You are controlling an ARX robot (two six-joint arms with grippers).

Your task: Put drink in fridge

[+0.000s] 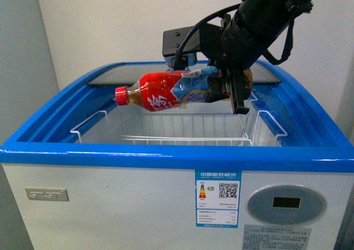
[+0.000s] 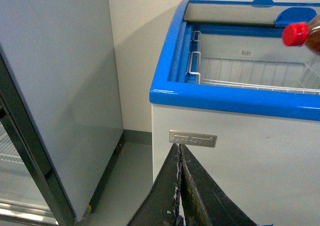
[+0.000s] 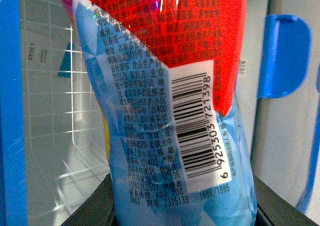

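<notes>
**Item: drink bottle (image 1: pixel 171 92).** Plastic, with a red cap (image 1: pixel 121 95) and a red and blue label over brownish liquid. It is held nearly horizontal in the air above the open chest freezer (image 1: pixel 166 156), nearer the opening's rear edge and about midway across. The cap points toward the left edge and is tilted slightly down.

**Right gripper (image 1: pixel 229 92).** Clamped across the bottle's base end. In the right wrist view the barcode panel fills the frame between the jaws.

**Left gripper (image 2: pixel 180 153).** Fingers pressed together with nothing between them. It hangs low, before the freezer's front left corner.

**Wire basket (image 1: pixel 166 136).** White, and sits directly below the bottle. No contents are visible in it.

**Sliding lid (image 1: pixel 127 73).** Pushed to the rear edge, leaving the opening free.

**Handling note (judgement).**
- Lower the bottle straight down and level, keeping the cap clear of the basket's left rim wire.
- Keep the jaws clear of the wire upright near the right edge.
- Release only when the bottle lies just over the basket floor, because a bottle on its side may roll or bounce.
- Withdraw upward, clear of the lid.
</notes>
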